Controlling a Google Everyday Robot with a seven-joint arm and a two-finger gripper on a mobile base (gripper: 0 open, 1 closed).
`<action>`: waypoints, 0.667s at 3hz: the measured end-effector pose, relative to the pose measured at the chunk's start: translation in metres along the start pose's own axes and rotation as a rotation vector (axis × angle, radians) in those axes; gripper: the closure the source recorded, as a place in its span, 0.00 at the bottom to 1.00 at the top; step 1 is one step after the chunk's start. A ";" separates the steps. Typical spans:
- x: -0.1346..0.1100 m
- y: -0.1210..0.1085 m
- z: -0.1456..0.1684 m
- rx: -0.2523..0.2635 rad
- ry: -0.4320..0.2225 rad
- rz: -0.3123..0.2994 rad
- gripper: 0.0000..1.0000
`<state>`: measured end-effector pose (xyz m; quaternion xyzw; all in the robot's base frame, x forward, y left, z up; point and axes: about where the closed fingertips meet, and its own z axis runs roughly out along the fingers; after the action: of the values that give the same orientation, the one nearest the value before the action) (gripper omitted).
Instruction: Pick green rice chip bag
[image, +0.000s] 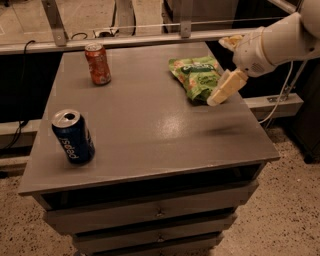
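The green rice chip bag (194, 76) lies flat at the back right of the grey table top (150, 125). It is a glossy light-green pouch with a darker green label. My gripper (219, 71) comes in from the right on a white arm, just above the bag's right edge. It is open and holds nothing. One cream finger (224, 89) slants down over the bag's near right corner, and the other finger (231, 41) sits behind the bag's far right corner.
An orange soda can (98, 64) stands at the back left. A blue Pepsi can (73, 136) stands at the front left. Drawers (150, 215) sit below the top. A rail and cables (150, 37) run behind the table, and a cable (280, 95) hangs at the right.
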<state>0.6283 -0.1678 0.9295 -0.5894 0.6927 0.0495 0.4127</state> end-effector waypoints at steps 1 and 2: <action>0.009 -0.020 0.034 0.014 -0.048 0.052 0.00; 0.022 -0.034 0.064 0.009 -0.065 0.121 0.00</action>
<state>0.6911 -0.1594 0.8874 -0.5429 0.7133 0.0903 0.4340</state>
